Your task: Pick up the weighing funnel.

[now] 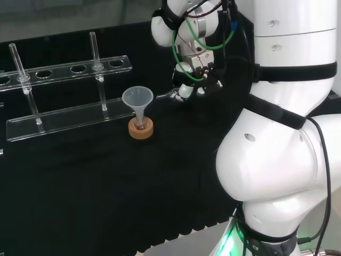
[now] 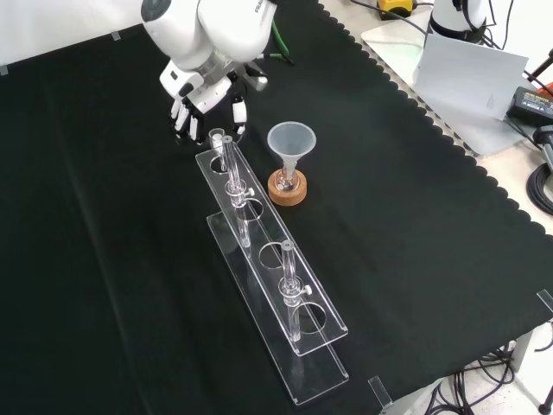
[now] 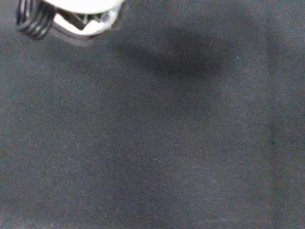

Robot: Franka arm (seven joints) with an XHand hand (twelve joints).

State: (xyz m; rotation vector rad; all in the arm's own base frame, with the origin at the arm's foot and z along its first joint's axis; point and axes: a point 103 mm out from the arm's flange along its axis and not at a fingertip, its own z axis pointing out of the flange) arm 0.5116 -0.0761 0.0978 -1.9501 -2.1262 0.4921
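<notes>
The hand (image 1: 191, 80) hangs low over the black cloth (image 1: 80, 192) on the bench. In the head view it is right of the funnel (image 1: 137, 98) and apart from it. In the front view the hand (image 2: 206, 97) comes down from the white arm (image 2: 216, 26) just beyond the far end of the rack (image 2: 298, 341). Its fingers (image 2: 181, 119) point down at the cloth and the thumb stands apart from them. They look relaxed, not curled.

In the head view a clear glass stem shows at the hand's lower left. It is part of the weighing funnel (image 1: 169, 96). Whether the fingers touch it cannot be told.

The funnel (image 2: 291, 138) stands mouth up with its stem in a small flask (image 1: 139, 124) on a cork ring (image 1: 141, 129). In the front view the ring (image 2: 287, 192) sits just right of the rack. In the head view the rack (image 1: 69, 114) runs off to the left and carries two upright tubes: one (image 1: 95, 50) near the funnel, the other (image 1: 16, 61) at the far left.

The wrist view looks onto bare cloth (image 3: 157, 152) with a soft shadow on it. A blurred white part of the hand (image 3: 78, 12) with a black coil beside it shows at the edge.
</notes>
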